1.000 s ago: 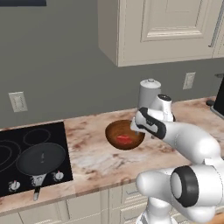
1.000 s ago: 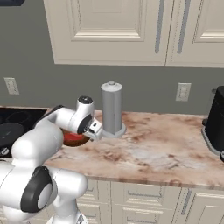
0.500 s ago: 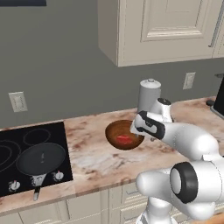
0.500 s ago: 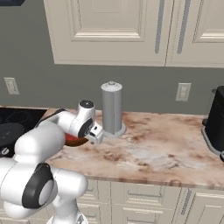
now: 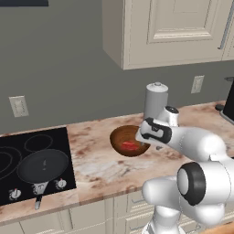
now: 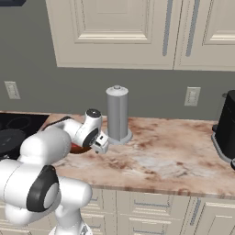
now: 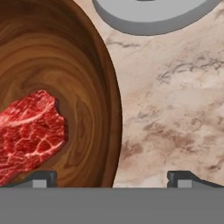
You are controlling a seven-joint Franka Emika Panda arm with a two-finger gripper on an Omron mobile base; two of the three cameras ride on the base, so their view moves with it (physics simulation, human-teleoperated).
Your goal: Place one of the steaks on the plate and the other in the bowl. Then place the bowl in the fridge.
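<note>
A pink-beige marbled stone worktop (image 5: 105, 169) runs below cream wall cabinets (image 6: 137, 32) and a grey wall, with a black glass hob (image 5: 27, 164) at its left end. One small round reddish-brown wooden bowl (image 5: 123, 137) sits near the worktop's back edge, holding one flat raw-red steak (image 7: 28, 131). One tall grey cylindrical canister (image 6: 117, 112) stands just beside it. One black round pan (image 5: 42, 165) rests on the hob. The gripper (image 7: 111, 177) hangs with fingers spread wide, astride the bowl's rim, apparently not touching. The steak is cut off at the hand view's edge.
</note>
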